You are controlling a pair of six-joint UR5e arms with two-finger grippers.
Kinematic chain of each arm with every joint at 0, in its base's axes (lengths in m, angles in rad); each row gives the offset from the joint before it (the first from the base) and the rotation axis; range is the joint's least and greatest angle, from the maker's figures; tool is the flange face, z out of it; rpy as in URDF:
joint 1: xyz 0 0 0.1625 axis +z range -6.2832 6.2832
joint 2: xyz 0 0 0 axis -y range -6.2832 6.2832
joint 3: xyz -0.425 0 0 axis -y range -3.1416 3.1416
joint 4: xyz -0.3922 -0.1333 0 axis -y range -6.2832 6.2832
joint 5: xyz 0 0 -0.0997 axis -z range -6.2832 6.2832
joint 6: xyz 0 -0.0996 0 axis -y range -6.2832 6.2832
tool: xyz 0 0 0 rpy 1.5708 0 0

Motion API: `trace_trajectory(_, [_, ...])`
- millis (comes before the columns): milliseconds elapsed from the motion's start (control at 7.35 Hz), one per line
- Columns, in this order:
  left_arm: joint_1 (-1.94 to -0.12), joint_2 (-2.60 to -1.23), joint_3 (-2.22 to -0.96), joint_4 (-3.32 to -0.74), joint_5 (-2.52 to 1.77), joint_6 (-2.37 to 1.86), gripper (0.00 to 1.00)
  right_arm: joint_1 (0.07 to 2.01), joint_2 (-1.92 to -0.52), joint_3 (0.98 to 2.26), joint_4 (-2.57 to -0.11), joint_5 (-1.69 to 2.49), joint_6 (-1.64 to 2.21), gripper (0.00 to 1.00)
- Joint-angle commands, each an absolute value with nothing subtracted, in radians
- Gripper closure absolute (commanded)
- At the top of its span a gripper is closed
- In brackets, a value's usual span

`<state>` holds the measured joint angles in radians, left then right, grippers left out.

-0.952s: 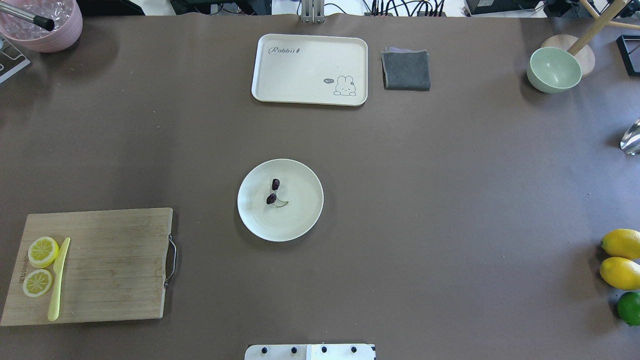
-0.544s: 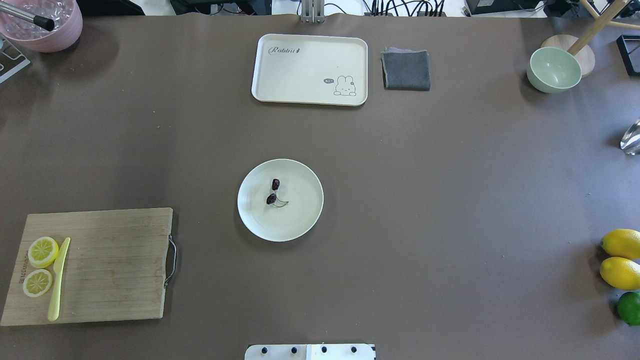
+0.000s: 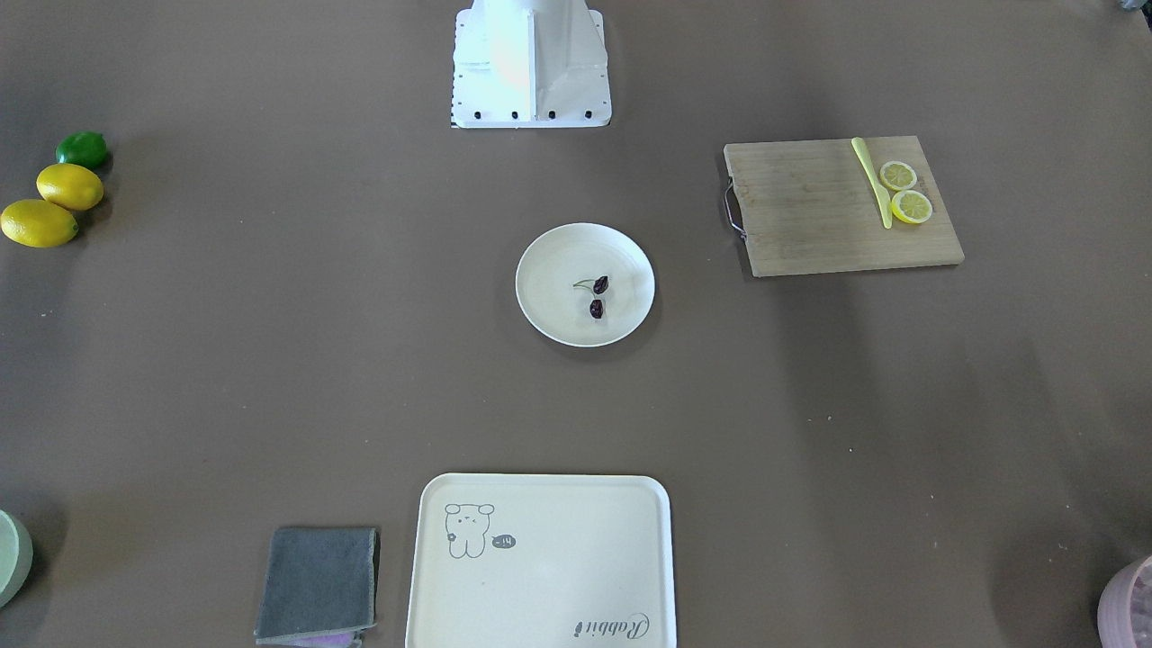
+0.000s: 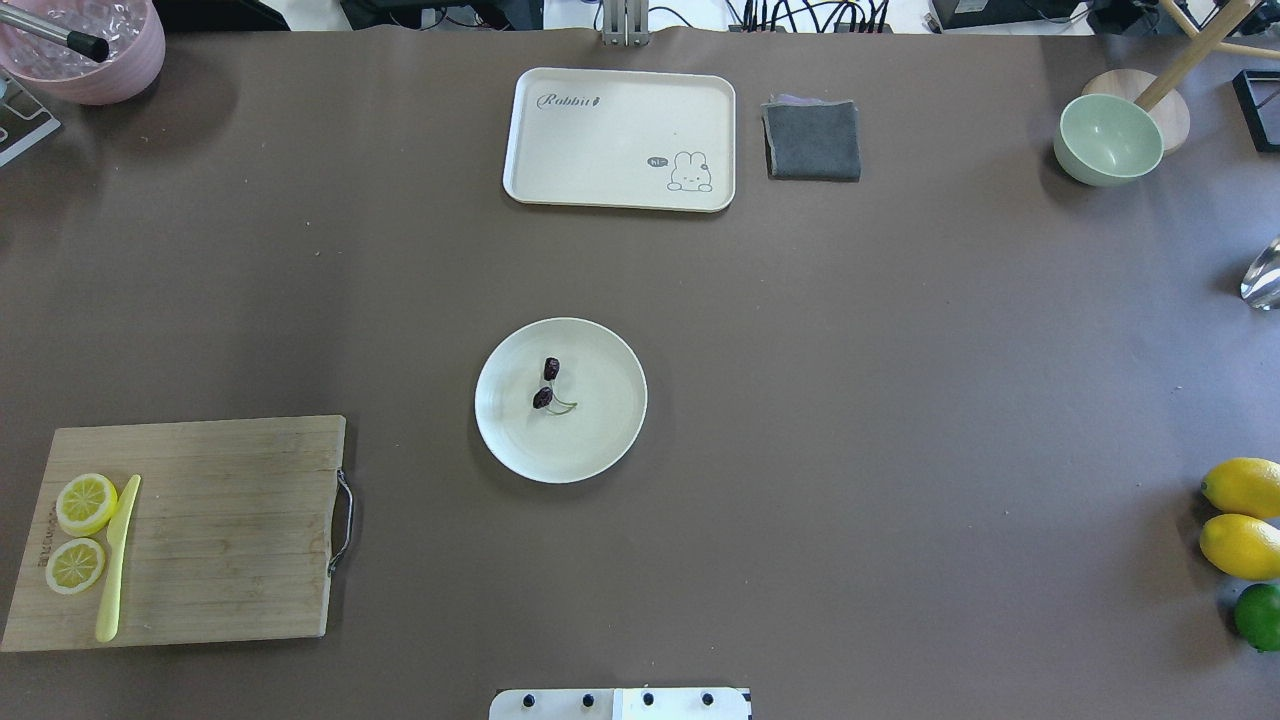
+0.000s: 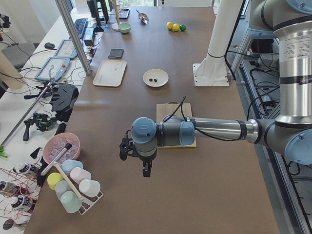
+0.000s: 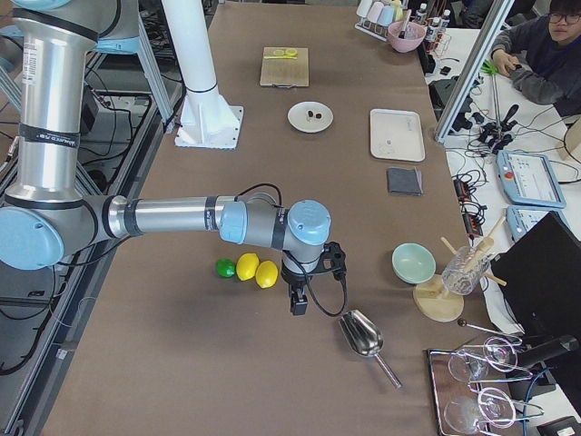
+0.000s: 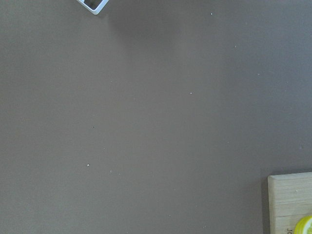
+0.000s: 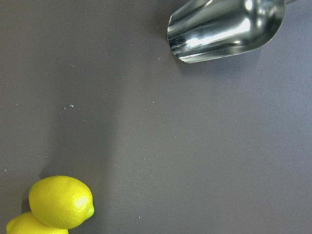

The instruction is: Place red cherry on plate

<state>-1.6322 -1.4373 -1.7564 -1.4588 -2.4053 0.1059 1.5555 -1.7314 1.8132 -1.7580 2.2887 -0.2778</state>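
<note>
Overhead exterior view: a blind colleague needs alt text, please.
The red cherry lies on the plate at centre. A cream tray sits beyond it, and a cutting board with lemon slices is at lower left.

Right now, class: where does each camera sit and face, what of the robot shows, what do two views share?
Front-facing: across the table, steeply down on plate; robot base at top.
Overhead: behind robot, forward and down; base edge only.
Exterior left: table's left end; left arm, left pincer.
Exterior right: table's right end; right arm, right pincer.
Left wrist: down on cutting board corner; no robot.
Right wrist: down on scoop, lemons; no robot.
Shared: first two show red cherry on the plate.
</note>
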Motion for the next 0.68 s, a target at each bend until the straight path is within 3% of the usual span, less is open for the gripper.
trace_trajectory(0, [-1.634, -1.436, -1.767, -1.459, -2.405, 0.106, 0.01, 1.555, -1.732, 1.815, -1.756, 2.289, -0.278, 0.0])
trace_trajectory(544, [-1.634, -1.436, -1.772, -1.459, -2.405, 0.106, 0.01, 1.555, -1.73, 1.815, -1.756, 2.289, -0.278, 0.0])
